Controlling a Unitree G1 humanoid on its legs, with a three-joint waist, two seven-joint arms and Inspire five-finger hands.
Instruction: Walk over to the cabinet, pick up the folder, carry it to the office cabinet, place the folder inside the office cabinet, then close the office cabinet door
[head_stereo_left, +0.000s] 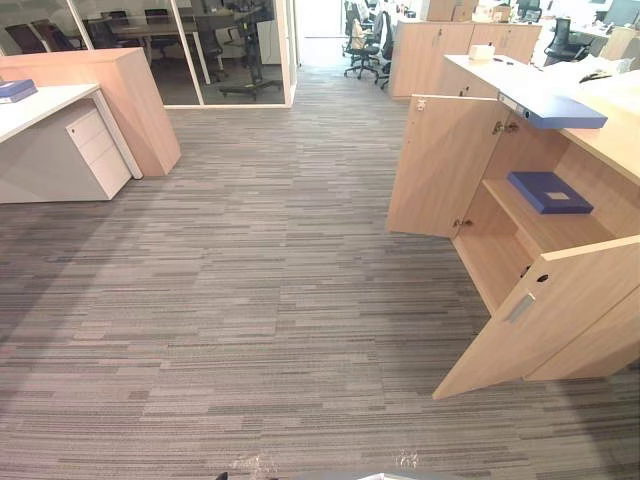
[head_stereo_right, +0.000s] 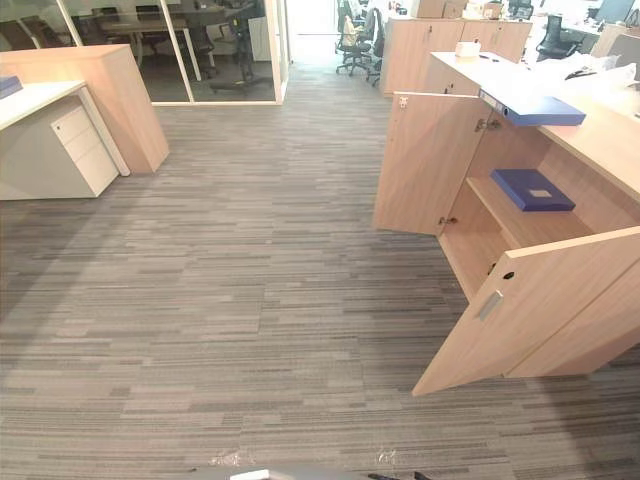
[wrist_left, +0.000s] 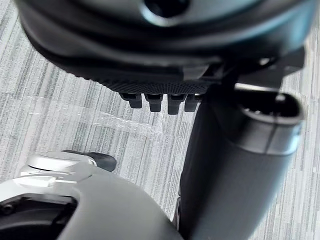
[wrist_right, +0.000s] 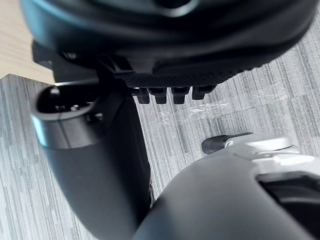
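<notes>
The wooden office cabinet (head_stereo_left: 600, 140) stands at the right with both doors open. Its far door (head_stereo_left: 440, 165) swings towards the room and its near door (head_stereo_left: 545, 310) juts out over the carpet. A blue folder (head_stereo_left: 548, 191) lies flat on the cabinet's inner shelf. Another blue folder (head_stereo_left: 555, 108) rests on the cabinet top, overhanging its edge. A third blue folder (head_stereo_left: 15, 90) lies on the white desk (head_stereo_left: 45, 105) at the far left. My left hand (wrist_left: 160, 85) and right hand (wrist_right: 170, 80) hang over the carpet with relaxed fingers, holding nothing.
A white drawer unit (head_stereo_left: 95, 150) sits under the desk beside a wooden partition (head_stereo_left: 130, 100). Glass walls (head_stereo_left: 180, 50) enclose a meeting room at the back. More wooden cabinets (head_stereo_left: 440, 50) and office chairs (head_stereo_left: 370, 45) stand beyond. Grey striped carpet (head_stereo_left: 260, 300) spreads between me and the cabinet.
</notes>
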